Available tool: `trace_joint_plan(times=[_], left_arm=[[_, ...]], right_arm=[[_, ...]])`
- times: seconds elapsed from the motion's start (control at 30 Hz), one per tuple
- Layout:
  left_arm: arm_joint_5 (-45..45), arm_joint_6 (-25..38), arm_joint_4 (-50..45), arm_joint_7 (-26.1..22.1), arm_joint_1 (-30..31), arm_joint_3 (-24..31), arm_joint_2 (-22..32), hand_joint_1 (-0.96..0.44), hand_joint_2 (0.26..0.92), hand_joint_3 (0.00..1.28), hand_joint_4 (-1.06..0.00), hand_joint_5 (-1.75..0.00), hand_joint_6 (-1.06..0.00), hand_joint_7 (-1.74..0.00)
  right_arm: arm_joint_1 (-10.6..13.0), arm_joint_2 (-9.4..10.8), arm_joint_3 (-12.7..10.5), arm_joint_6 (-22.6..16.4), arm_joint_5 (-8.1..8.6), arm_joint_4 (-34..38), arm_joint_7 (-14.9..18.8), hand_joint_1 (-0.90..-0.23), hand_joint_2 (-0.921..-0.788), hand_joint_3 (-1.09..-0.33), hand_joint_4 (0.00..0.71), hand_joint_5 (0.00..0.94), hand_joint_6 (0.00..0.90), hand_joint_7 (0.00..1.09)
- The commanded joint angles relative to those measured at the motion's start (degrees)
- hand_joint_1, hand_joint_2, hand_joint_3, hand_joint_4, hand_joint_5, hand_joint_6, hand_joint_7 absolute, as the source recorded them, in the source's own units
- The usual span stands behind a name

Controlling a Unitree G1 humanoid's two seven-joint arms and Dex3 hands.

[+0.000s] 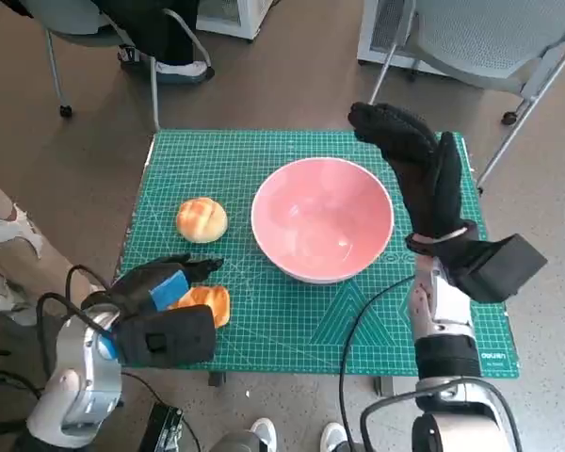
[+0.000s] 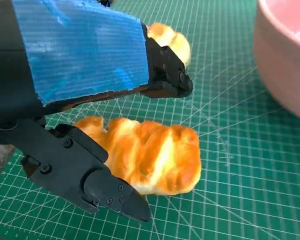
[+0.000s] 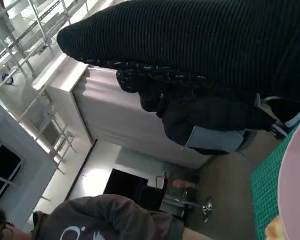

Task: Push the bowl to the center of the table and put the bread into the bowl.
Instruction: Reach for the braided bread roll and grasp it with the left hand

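Between the spread fingers (image 2: 110,197) of the left hand (image 1: 160,287) lies a golden bread (image 2: 150,157), flat on the green cutting mat (image 1: 264,160); whether they touch it, I cannot tell. Just past those fingertips sits a round bun (image 1: 201,218). Farther on, the pink bowl (image 1: 322,218) stands near mid-table. Beside its far rim the right hand (image 1: 419,169) hangs, fingers extended, holding nothing.

- the left hand (image 1: 165,287) covers part of the near bread (image 1: 205,303) from above
- bowl (image 2: 285,55) is cut off in the left wrist view
- right hand's (image 1: 416,160) fingers show large in its own wrist view
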Motion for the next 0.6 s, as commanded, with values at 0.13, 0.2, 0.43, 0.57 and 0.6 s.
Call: trace_joint_plan(times=[0.13,0.2,0.43,0.57,0.6], left_arm=[[0.55,1.58,4.46,-0.22,-2.57,-1.85,-1.09,-0.44,0.705,0.0,-0.29,-0.01,-0.42,-0.02],[0.41,2.04,5.44,-0.5,-3.1,-2.21,-1.26,-0.43,0.704,0.0,-0.29,-0.01,-0.41,-0.02],[0.43,2.12,9.01,-0.4,-4.77,-3.7,-1.68,-0.41,0.705,0.0,-0.31,-0.01,-0.4,-0.01],[0.77,2.28,10.49,0.16,-5.38,-4.48,-2.13,-0.4,0.707,0.0,-0.38,-0.04,-0.4,-0.01],[0.71,2.27,10.83,0.35,-5.44,-4.55,-2.26,-0.4,0.708,0.0,-0.39,-0.04,-0.4,-0.01]], right_arm=[[1.44,0.03,-0.1,1.04,0.2,0.03,0.22,-0.67,-0.921,-0.806,0.206,0.0,0.184,0.21],[1.44,0.02,-0.1,1.05,0.22,0.01,0.24,-0.67,-0.921,-0.806,0.206,0.0,0.182,0.21],[1.38,-0.09,-0.21,0.98,0.43,0.26,0.61,-0.67,-0.921,-0.806,0.206,0.0,0.179,0.22],[1.49,-0.07,-0.15,1.04,0.42,-0.09,0.63,-0.666,-0.921,-0.811,0.206,0.0,0.177,0.22],[1.49,-0.08,-0.15,1.05,0.44,-0.11,0.65,-0.664,-0.921,-0.812,0.206,0.0,0.176,0.22]])
